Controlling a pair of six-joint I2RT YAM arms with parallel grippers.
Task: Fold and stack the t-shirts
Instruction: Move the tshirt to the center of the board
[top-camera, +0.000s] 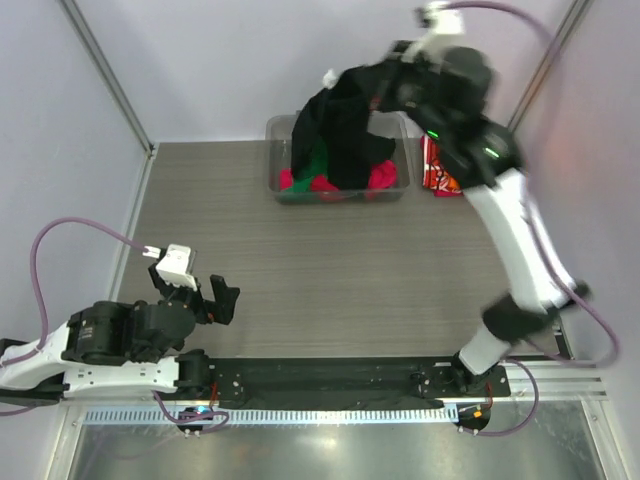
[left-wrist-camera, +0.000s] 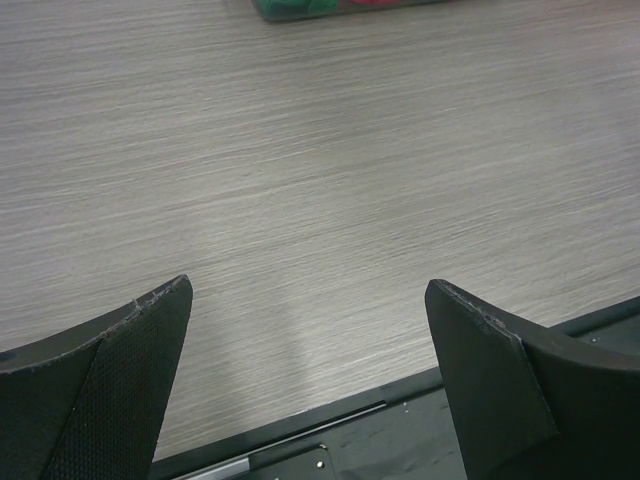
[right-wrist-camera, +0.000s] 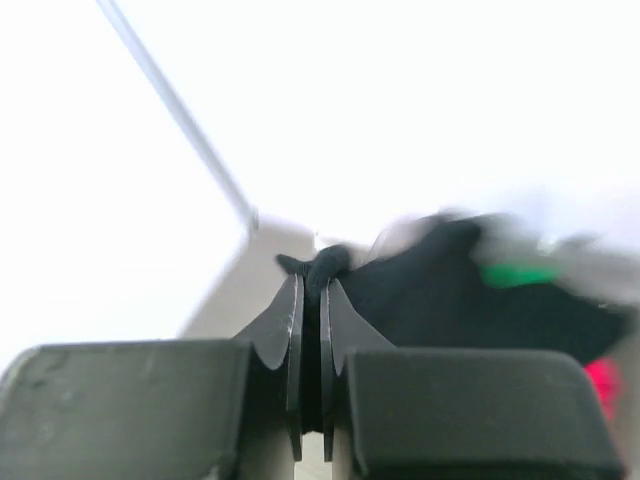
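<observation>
My right gripper (top-camera: 345, 82) is shut on the black t-shirt (top-camera: 340, 130) and holds it up high above the clear bin (top-camera: 280, 130) at the back; the cloth hangs down into the bin. In the right wrist view the black t-shirt (right-wrist-camera: 450, 290) is pinched between the fingertips (right-wrist-camera: 292, 310). Green (top-camera: 312, 165) and magenta (top-camera: 385, 176) tees lie in the bin. A red-and-white printed tee (top-camera: 438, 170) lies right of the bin. My left gripper (top-camera: 195, 295) is open and empty, high over the table at the near left.
The wood-grain table (top-camera: 350, 270) stretches between the arms and the bin. Grey walls with metal posts close in the left (top-camera: 110, 80) and right sides. A black rail (top-camera: 330, 378) runs along the near edge.
</observation>
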